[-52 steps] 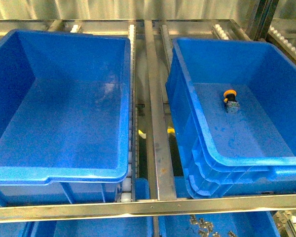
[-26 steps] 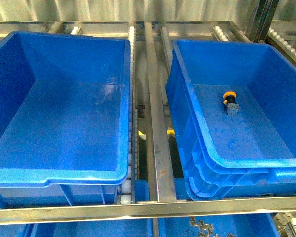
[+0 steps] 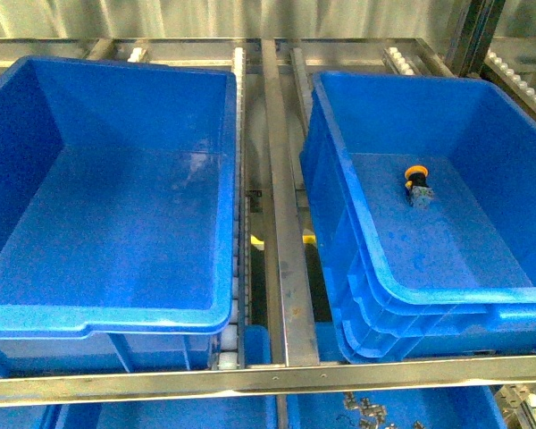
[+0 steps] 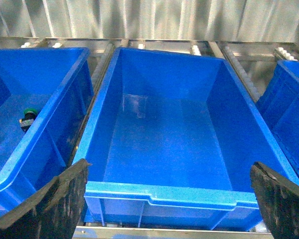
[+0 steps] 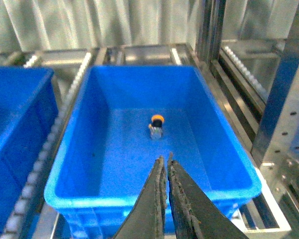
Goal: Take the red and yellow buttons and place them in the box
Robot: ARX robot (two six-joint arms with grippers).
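A yellow button [image 3: 417,183] with a grey block lies on the floor of the box [image 3: 447,295], the nested blue tote on the right of the front view. The right wrist view shows the same yellow button [image 5: 157,124] inside the box [image 5: 139,195], toward its far end. My right gripper [image 5: 164,159] hangs shut and empty above the box's near part. My left gripper [image 4: 169,167] is open and holds nothing, over the near rim of the single blue tote [image 4: 159,191]. No red button is in view. Neither gripper shows in the front view.
The single blue tote [image 3: 107,317] on the left holds nothing. Another blue tote [image 4: 20,169] beside it holds green-capped switches [image 4: 27,117]. A metal rail [image 3: 281,223] runs between the totes and a cross rail [image 3: 250,377] runs in front. A steel upright [image 5: 284,99] stands by the box.
The front picture has shifted down by a few pixels. The yellow button and the totes keep their places.
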